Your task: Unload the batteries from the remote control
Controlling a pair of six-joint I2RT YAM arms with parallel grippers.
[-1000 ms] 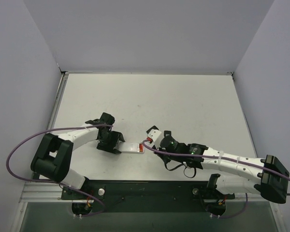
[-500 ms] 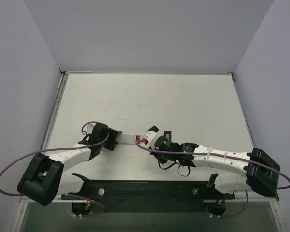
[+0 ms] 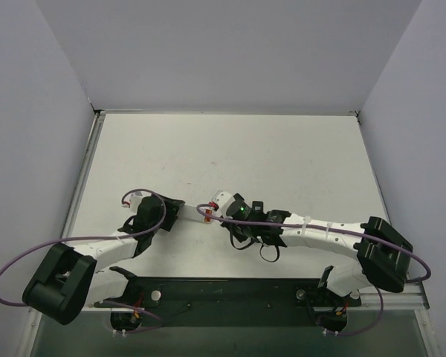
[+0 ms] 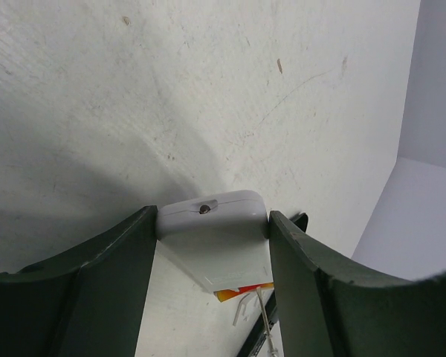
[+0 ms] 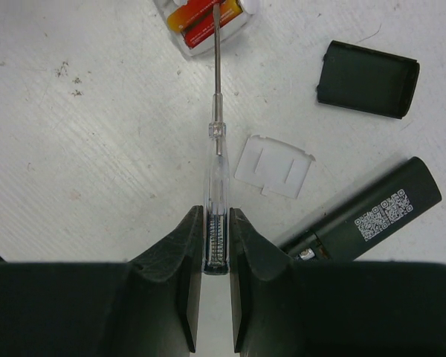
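My left gripper (image 4: pixel 212 223) is shut on the sides of a white remote control (image 4: pixel 219 245), lifted over the table. Reddish-orange batteries (image 4: pixel 241 292) lie in its open recess at the far end. In the top view the white remote control (image 3: pixel 193 214) spans between the left gripper (image 3: pixel 175 212) and the right gripper (image 3: pixel 227 214). My right gripper (image 5: pixel 216 219) is shut on the clear handle of a thin screwdriver (image 5: pixel 217 141). Its tip rests on the batteries (image 5: pixel 204 18). A second, black remote control (image 5: pixel 372 216) lies to the right on the table.
A black squarish cover (image 5: pixel 368 78) and a white flat cover (image 5: pixel 273 167) lie loose on the table (image 3: pixel 282 156) beside the screwdriver. White walls (image 3: pixel 52 111) close the table in on three sides. Purple cables (image 3: pixel 15 260) loop from both arms.
The left arm has swung down and left, carrying the white remote a little up and left. The right gripper has followed leftward with the screwdriver, keeping its tip at the batteries.
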